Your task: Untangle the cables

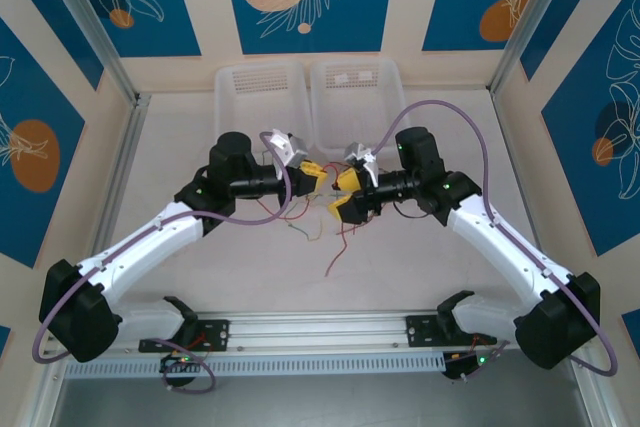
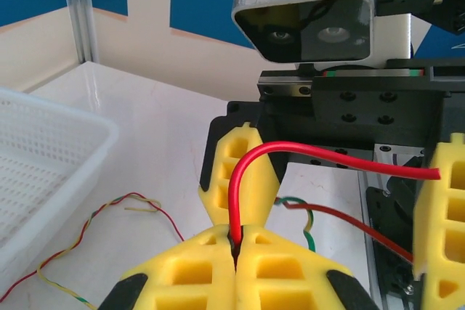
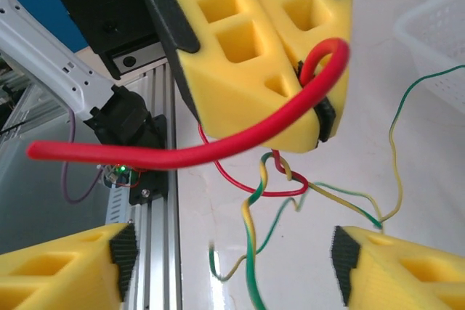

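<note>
Our tally of the table
We count two white perforated plastic baskets (image 1: 255, 97), two black-and-white robot arms (image 1: 150, 237), and thin red, yellow and green cables (image 3: 218, 150) too tangled for us to number.

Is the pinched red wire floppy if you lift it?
Probably bendy, not limp: the red wire loops out of the shut left tool yet juts sideways unsupported. Likely light, since a fingertip pinch holds it.

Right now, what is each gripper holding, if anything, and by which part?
The left gripper pinches the thick red cable at a bend, back from its free end. The right gripper is open, holding nothing.
</note>
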You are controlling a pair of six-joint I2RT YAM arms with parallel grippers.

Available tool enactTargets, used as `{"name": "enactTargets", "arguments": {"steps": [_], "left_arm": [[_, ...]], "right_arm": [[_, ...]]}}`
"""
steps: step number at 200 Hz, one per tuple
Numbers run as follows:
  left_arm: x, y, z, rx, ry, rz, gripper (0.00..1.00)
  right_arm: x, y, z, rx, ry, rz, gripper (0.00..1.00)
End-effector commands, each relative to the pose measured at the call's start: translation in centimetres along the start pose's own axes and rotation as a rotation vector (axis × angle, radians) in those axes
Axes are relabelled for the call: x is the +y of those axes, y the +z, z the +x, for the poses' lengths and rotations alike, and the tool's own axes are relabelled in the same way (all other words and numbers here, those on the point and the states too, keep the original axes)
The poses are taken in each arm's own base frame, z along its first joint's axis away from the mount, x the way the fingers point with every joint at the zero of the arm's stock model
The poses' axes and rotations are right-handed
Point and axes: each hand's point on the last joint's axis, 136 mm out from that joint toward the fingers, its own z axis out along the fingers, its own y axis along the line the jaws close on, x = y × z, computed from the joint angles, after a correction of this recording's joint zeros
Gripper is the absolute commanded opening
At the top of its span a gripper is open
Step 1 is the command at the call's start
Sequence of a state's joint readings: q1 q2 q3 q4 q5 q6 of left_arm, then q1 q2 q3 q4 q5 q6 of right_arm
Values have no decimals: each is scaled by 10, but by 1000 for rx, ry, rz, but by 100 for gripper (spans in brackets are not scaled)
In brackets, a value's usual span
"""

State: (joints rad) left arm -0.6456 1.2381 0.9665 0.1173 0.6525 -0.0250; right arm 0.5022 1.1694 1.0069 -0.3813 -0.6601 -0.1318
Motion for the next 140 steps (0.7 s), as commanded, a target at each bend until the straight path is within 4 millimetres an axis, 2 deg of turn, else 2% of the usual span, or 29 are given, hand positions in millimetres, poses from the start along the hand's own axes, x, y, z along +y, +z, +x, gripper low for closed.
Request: {"name": "enactTargets", "arguments": {"steps": [1, 21, 33, 45, 70, 84, 119, 140], "left_arm": [[-5, -5, -17, -54, 27, 8, 0], [1, -5, -19, -66, 23, -27, 0], [6, -7, -21, -73, 12, -64, 0], [14, -11, -22, -81, 3, -117, 0], [41, -28, -22, -118, -44, -259, 0], [61, -41, -20, -147, -83, -353, 0], [109, -75, -2, -150, -170, -629, 0], [126, -90, 4, -149, -198, -696, 0]], "right_arm": [[-6, 7, 4, 29, -6, 30, 58], [-8, 10, 4, 34, -26, 28, 15], [-13, 12, 5, 45, -21, 57, 5], [-21, 13, 9, 53, -10, 92, 0], [-46, 12, 21, 61, 53, 206, 0], [-52, 12, 29, 63, 81, 228, 0], [-40, 32, 59, 160, 107, 187, 0], [-37, 46, 80, 228, 155, 168, 0]]}}
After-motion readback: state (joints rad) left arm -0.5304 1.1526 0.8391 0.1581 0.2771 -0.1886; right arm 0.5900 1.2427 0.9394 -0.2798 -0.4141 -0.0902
